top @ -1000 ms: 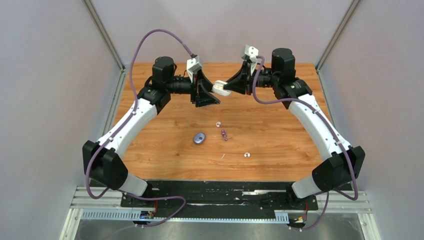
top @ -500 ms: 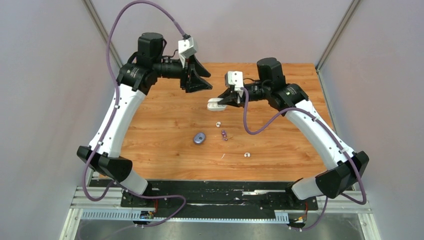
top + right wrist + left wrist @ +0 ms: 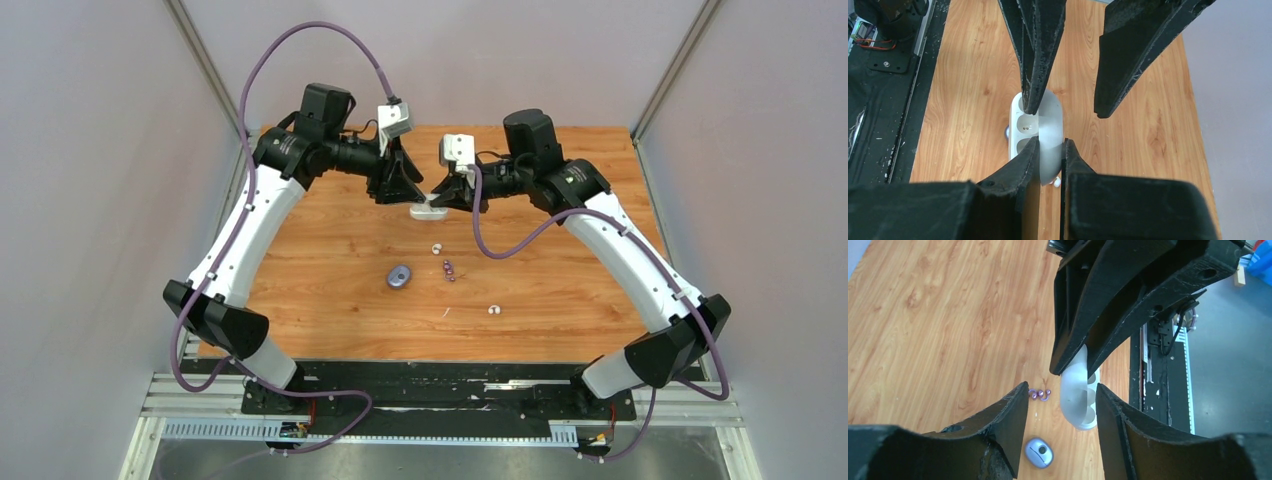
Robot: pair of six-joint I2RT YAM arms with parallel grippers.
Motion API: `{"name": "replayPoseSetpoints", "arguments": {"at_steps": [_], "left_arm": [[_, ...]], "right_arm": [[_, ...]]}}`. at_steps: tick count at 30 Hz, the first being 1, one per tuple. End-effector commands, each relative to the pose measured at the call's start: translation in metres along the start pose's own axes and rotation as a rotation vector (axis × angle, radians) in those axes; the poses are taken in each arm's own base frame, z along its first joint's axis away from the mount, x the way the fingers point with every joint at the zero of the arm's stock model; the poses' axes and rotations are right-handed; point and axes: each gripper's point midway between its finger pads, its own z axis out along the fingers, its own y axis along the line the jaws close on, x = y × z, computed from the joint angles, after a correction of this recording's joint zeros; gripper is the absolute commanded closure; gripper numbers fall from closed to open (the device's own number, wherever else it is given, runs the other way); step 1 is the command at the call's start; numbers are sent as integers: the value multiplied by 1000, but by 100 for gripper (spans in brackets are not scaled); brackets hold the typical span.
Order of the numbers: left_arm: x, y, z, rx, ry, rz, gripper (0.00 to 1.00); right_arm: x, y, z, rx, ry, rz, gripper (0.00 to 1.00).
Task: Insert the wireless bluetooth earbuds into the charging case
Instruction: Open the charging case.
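Worryingly, the right gripper [image 3: 443, 197] at upper centre only pinches the charging case [image 3: 1050, 125] (a thin hold), so the spread-open left gripper [image 3: 1060, 390] could dislodge it.

two cases [image 3: 399, 276], four earbuds [image 3: 436, 248]

Open white case [image 3: 1048, 125] aloft; 4 earbuds [image 3: 448, 267] lie loose below.

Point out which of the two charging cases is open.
The white charging case pinched in the right gripper: its lid is hinged open and its empty sockets show. The lilac case lies shut on the table.
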Motion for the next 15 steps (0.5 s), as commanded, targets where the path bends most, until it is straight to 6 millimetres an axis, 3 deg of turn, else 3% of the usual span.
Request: {"name": "replayPoseSetpoints", "arguments": {"at_steps": [1, 11, 15], "left_arm": [[-8, -15, -4, 29, -9, 76, 42], [-1, -6, 5, -6, 34, 144, 54], [-2, -4, 8, 0, 29, 145, 68]], "right_arm": [[-15, -5, -2, 16, -18, -6, 100], [-23, -2, -2, -3, -45, 28, 100], [-23, -1, -2, -9, -47, 31, 100]]}}
